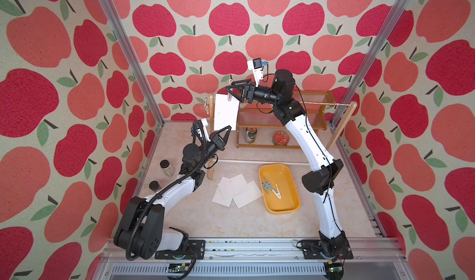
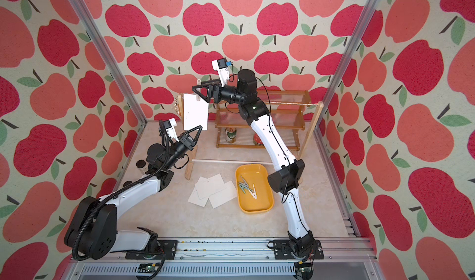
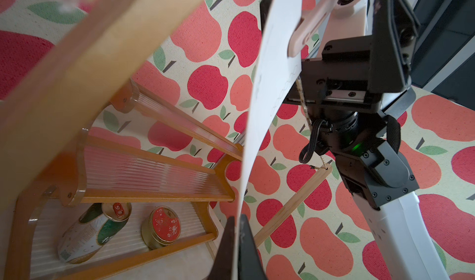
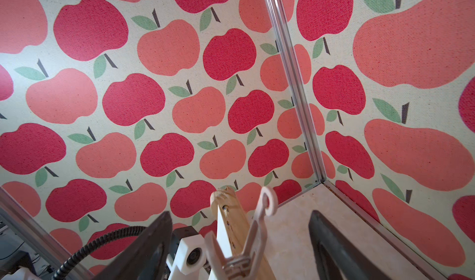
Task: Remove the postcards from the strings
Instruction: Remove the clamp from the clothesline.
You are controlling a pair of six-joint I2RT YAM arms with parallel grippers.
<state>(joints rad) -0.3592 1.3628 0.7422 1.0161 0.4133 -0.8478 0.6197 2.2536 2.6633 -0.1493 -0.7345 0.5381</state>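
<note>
one card left: card [image 1: 226, 110] hangs from the string [image 1: 321, 103] by a pin [image 3: 308, 19], just under the right gripper.
left gripper [image 1: 228, 129]: pinched tight on the card's lower edge.
right gripper [image 4: 239, 214]: jaws wide, astride the pin, not yet pressing it.
loose cards [image 1: 235, 190]: three flat on the table, well below both grippers.
risk: a left-side tug before the pin opens could tear the card or drag the string; an off-centre squeeze could twist the pin loose.
</note>
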